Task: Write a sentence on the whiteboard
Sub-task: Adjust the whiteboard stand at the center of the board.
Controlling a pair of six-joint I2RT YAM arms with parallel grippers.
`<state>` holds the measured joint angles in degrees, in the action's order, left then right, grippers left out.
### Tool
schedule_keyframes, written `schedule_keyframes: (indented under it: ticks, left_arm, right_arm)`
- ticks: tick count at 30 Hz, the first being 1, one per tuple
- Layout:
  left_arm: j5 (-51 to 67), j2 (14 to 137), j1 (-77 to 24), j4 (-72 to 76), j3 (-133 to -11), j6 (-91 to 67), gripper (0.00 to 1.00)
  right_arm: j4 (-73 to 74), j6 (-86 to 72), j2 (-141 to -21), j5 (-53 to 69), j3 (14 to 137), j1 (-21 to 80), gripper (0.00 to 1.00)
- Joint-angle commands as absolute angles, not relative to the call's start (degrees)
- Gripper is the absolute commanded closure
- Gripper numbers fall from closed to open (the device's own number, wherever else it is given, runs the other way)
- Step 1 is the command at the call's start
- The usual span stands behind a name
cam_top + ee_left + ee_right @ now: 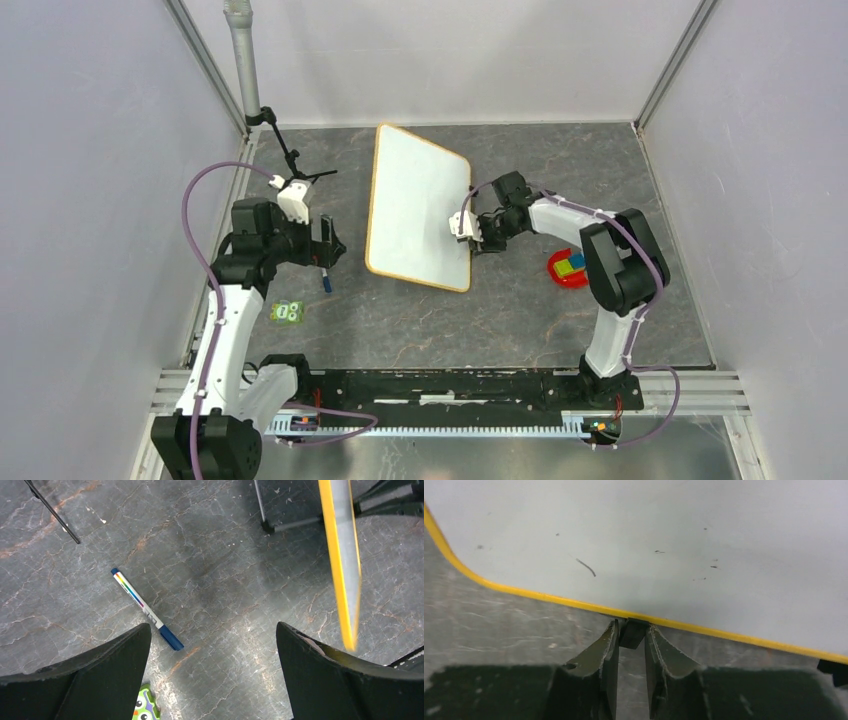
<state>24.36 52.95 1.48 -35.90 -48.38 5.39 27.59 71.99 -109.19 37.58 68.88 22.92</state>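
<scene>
R gripper point(470, 230) pinches whiteboard's point(415, 205) clip foot point(633, 632), prob. to move it; L gripper point(212, 645) gapes over marker point(145, 609) left of whiteboard.

The whiteboard point(415, 205) sits askew on the worktop point(420, 330). The right claw point(468, 230) touches its right edge. The left claw point(325, 247) hangs near a marker point(327, 281).

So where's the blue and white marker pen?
In the top view, the blue-and-white marker pen lies on the marbled grey table, left of the yellow-framed whiteboard, beside the left gripper.
</scene>
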Motion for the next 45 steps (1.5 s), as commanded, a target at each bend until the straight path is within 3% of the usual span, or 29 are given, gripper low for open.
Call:
schedule_keyframes:
  ticks: [1,18,24,30,45]
  left_arm:
    - [23.98,50.74,1.51,-35.68,-50.44,4.27,0.0]
    - [19.16,51.42,1.58,-39.2,-57.91,0.84,0.0]
    - [20.44,51.06,1.61,-39.44,-58.36,0.61,0.0]
    - [21.31,50.8,1.61,-39.63,-58.58,0.55,0.0]
    - [22.05,51.2,1.58,-39.63,-58.8,-1.4,0.0]
  right_arm:
    - [30.12,65.65,-105.07,36.39,63.46,26.25,1.0]
    - [17.71,36.89,-86.22,37.18,40.16,32.69,0.99]
    - [14.0,30.62,-82.6,37.36,35.06,35.6,0.59]
    - [12.81,29.18,-79.17,40.31,32.57,38.92,0.36]
    - [2.36,23.49,-74.89,39.38,28.26,52.69,0.34]
